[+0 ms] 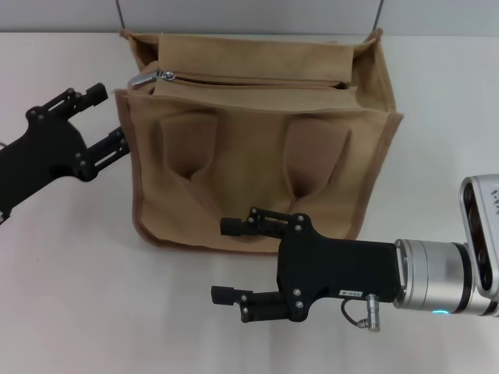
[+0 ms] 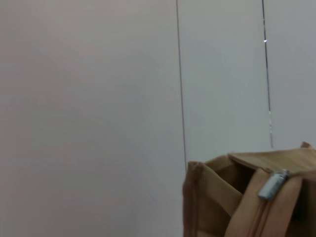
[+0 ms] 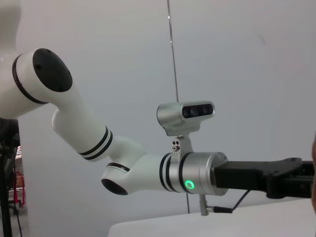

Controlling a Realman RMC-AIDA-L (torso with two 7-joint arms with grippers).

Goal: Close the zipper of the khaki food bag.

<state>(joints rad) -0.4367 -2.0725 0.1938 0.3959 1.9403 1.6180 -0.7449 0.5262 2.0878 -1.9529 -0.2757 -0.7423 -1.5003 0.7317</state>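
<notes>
The khaki food bag [image 1: 257, 156] stands upright in the middle of the white table, its two front pockets facing me. The zipper [image 1: 257, 80] runs along its top, with a thin dark slit along the line. Its silver pull tab [image 1: 144, 79] lies at the bag's left end and also shows in the left wrist view [image 2: 273, 184]. My left gripper [image 1: 109, 118] is open, just left of the bag's upper left corner and a little below the pull. My right gripper [image 1: 222, 261] is open and empty, low in front of the bag, fingers pointing left.
The wall's seams rise out of view at the back. A pale wall stands behind the table. The right wrist view shows my left arm [image 3: 123, 163] with its wrist camera [image 3: 186, 114] above the table's edge.
</notes>
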